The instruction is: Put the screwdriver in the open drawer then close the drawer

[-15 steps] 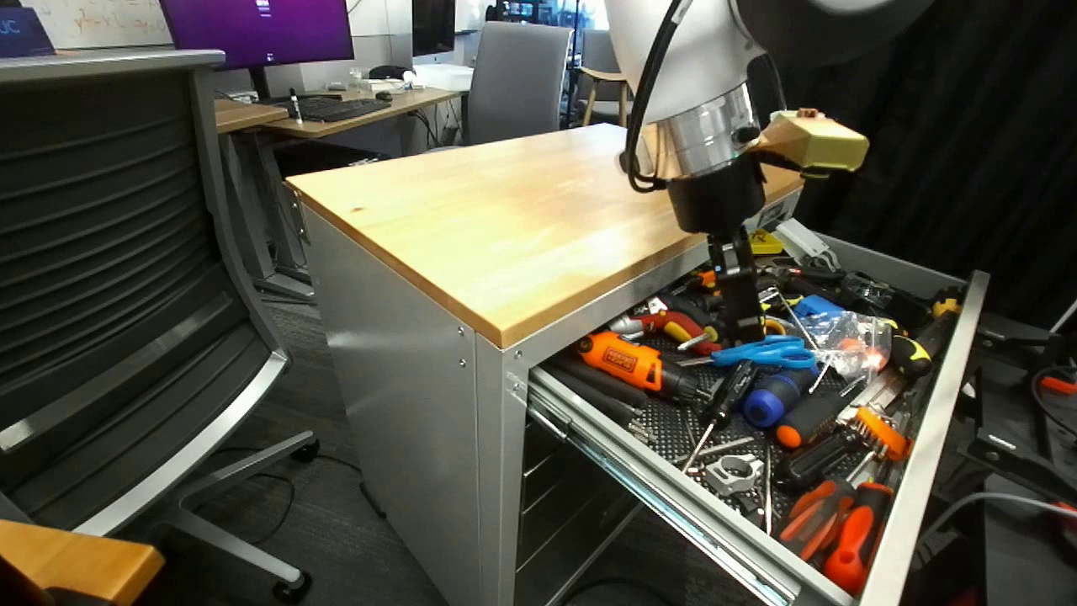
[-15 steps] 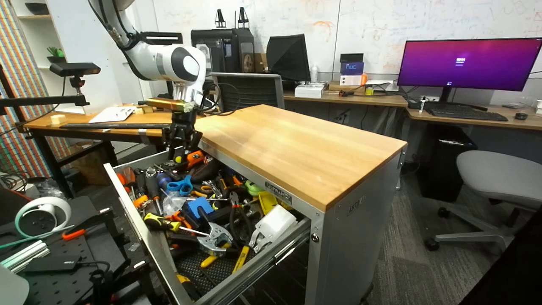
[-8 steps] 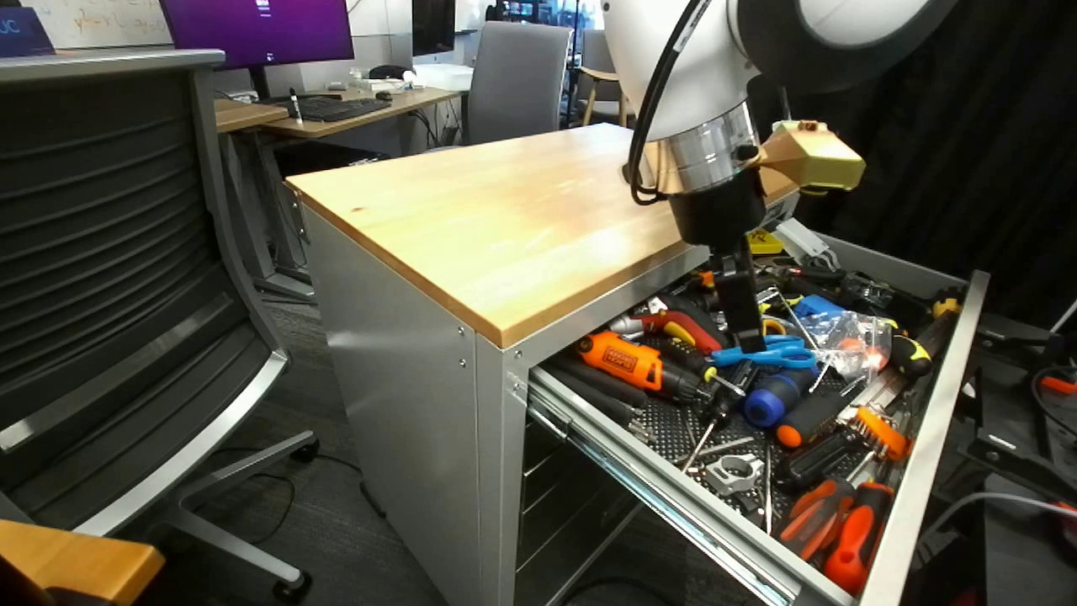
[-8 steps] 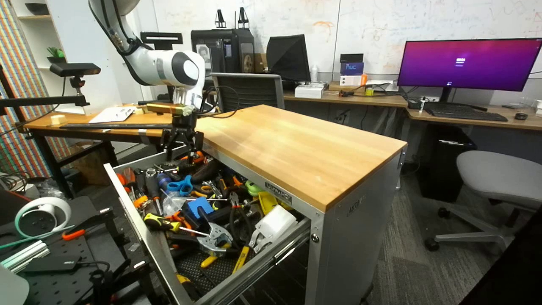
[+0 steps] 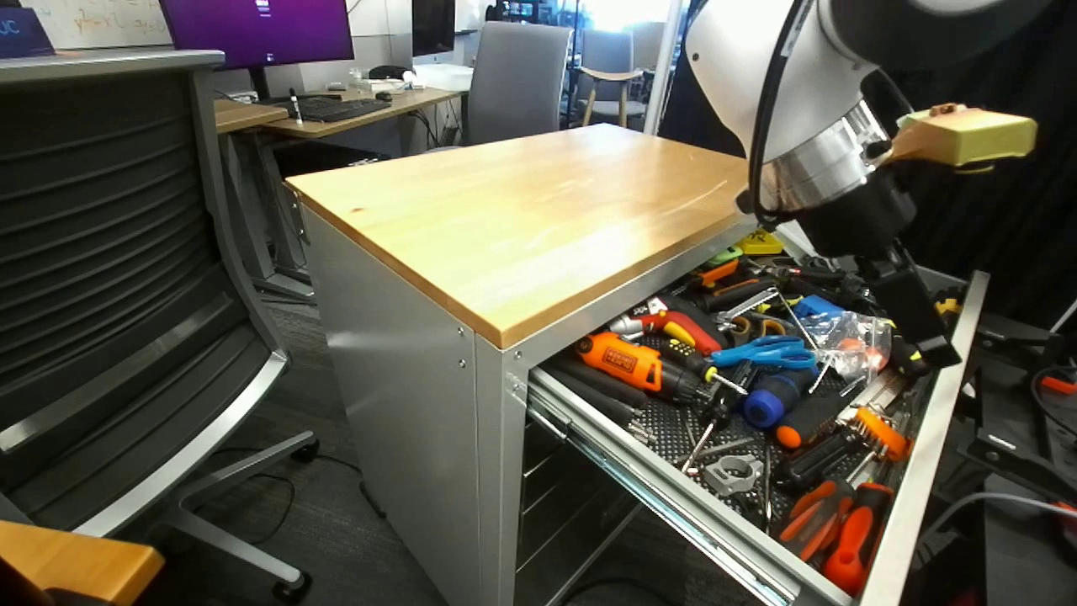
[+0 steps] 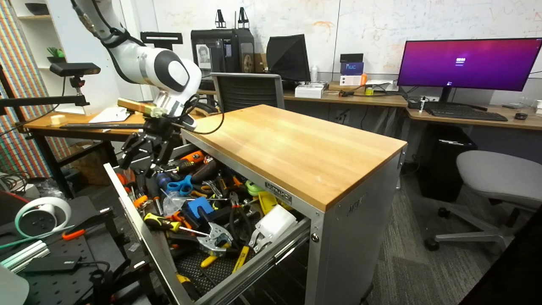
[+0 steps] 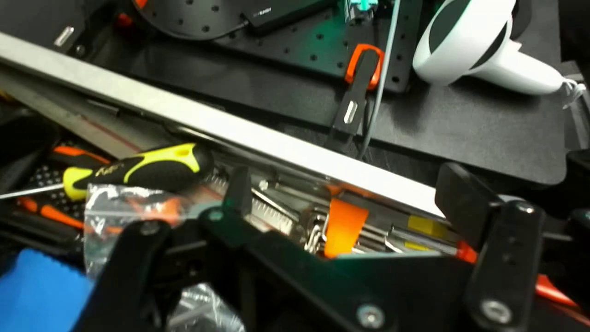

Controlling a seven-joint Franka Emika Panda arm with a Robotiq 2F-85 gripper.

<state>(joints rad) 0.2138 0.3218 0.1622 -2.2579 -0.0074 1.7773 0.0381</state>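
Currently, end effector [image 7: 349,198]: spread wide, nothing between its fingers, tilted above the drawer [image 5: 931,446] near the front edge; whether touching, we cannot tell.
Stubby screwdriver [image 5: 692,359]: black with a yellow mark; we find it lying inside the drawer, just beside the orange drill [image 5: 621,360], near the blue scissors [image 5: 753,353].
Drawer: pulled out; if we lower too soon, a finger could hook inside the edge and drag it outward.
Black surface [image 7: 461,127]: beyond that edge, so we judge that reaching around to push might bump it.
White plastic piece [image 6: 275,222]: seems to sit high; as the drawer slides, it could catch on the cabinet [image 6: 351,245] and jam.
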